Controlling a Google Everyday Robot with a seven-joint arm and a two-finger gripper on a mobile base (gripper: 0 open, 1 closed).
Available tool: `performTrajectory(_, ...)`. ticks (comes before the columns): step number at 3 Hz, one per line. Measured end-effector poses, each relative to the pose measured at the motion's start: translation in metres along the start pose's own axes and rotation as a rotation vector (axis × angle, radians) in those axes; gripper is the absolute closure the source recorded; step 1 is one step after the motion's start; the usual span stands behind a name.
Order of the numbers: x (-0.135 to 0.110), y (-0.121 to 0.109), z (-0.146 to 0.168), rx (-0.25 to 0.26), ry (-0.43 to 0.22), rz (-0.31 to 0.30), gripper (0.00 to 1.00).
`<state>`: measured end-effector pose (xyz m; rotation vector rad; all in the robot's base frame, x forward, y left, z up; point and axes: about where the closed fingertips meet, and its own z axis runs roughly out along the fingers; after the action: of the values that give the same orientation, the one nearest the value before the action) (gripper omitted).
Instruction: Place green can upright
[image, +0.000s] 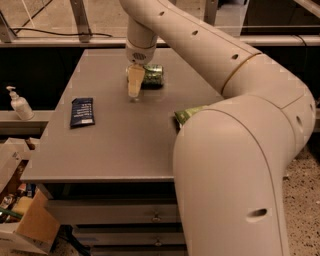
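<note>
The green can (152, 76) lies on its side near the far middle of the grey table (115, 145). It is shiny green with a mottled pattern, and its left end is hidden behind the gripper. My gripper (135, 89) hangs from the arm just in front of and left of the can, with its pale fingers pointing down, close above the table. It holds nothing that I can see.
A dark blue packet (82, 111) lies on the table's left side. A corner of a green chip bag (186, 115) shows at the right, mostly hidden by my arm. A soap bottle (20, 104) stands on a ledge at the left. Boxes (25, 220) sit on the floor at lower left.
</note>
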<state>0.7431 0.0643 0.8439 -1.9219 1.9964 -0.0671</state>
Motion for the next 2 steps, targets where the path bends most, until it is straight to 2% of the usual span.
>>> performTrajectory(2, 0.0061, 0.0004, 0.0153, -0.02, 0.037, 0.001, 0.64)
